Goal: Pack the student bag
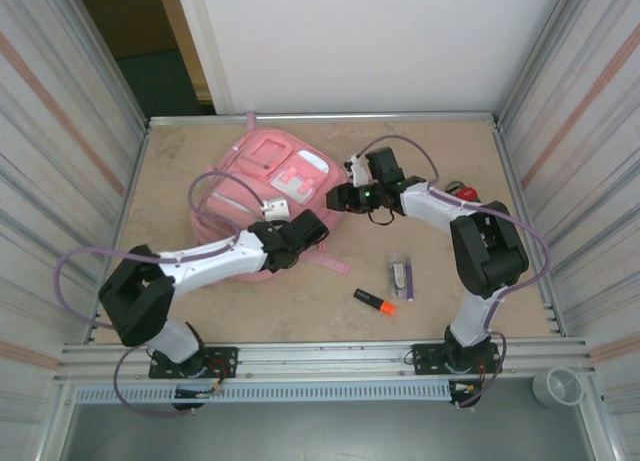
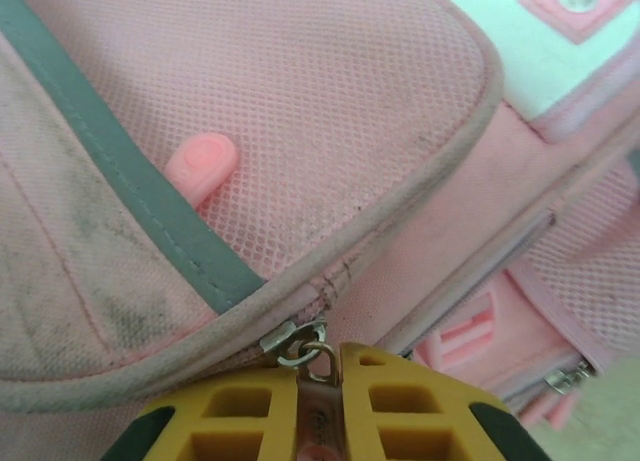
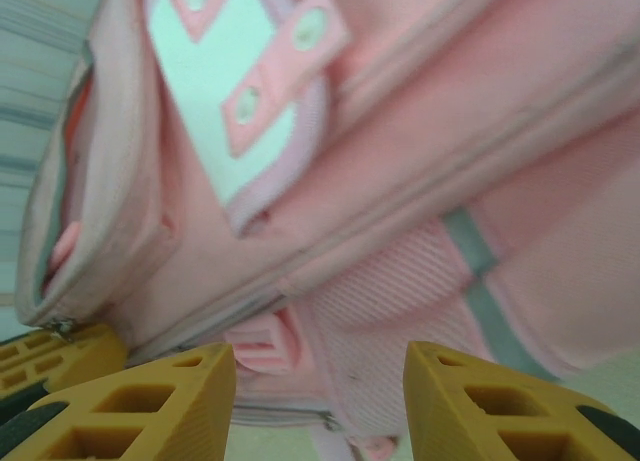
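On the table (image 1: 440,171), one student bag (image 1: 262,176), left claw (image 2: 322,401) pinching one zip pull (image 2: 305,343), right claw (image 3: 320,381) spread

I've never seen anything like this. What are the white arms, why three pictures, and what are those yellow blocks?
They are two robot arms bolted at the near edge of the table, each ending in a two-finger gripper. The wide picture comes from a camera overhead; the close-ups come from cameras on the wrists, so the yellow blocks are the grippers' own fingers. On the table lie a pink student bag, an orange highlighter and a small clear pack. The left gripper is pinched shut on a zip pull of the bag. The right gripper is open, close to the bag, holding nothing.
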Controlling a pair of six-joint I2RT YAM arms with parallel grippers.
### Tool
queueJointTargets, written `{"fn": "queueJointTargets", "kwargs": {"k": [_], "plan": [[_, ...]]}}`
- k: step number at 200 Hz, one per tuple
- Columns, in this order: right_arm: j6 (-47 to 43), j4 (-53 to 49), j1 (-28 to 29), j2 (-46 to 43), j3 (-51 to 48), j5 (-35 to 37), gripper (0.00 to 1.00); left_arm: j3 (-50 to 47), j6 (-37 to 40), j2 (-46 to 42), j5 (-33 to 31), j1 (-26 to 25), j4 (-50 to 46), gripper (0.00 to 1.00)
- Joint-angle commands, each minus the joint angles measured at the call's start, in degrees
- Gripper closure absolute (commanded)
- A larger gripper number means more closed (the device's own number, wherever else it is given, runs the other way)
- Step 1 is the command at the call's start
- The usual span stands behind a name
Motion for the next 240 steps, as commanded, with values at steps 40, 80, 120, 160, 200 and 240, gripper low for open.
{"fn": "queueJointTargets", "kwargs": {"k": [40, 80, 120, 160, 200, 240], "plan": [[8.36, 5.75, 5.90, 10.68, 14.76, -7.87, 0.58, -8.40, 7.67, -9.96, 18.46, 3.99, 12.96, 1.00], [8.96, -6.80, 5.21, 19.40, 19.64, 1.43, 0.70, -10.30, 9.62, -13.41, 26.58, 7.00, 14.98, 1.00], [9.85, -12.87, -1.29, 22.74, 17.38, 10.73, 0.77, -15.16, 10.50, -18.64, 36.15, 13.33, 15.58, 1.00], [6.98, -16.64, -3.16, 22.25, 18.26, 15.55, 0.79, -16.66, 14.00, -22.63, 39.10, 18.87, 12.19, 1.00], [3.90, -20.00, -3.84, 23.32, 19.61, 18.95, 0.79, -17.27, 17.54, -25.58, 39.99, 22.18, 9.70, 1.00], [0.89, -19.28, -4.09, 22.10, 19.94, 16.82, 0.77, -17.12, 20.83, -25.20, 40.31, 22.32, 8.48, 1.00]]}}
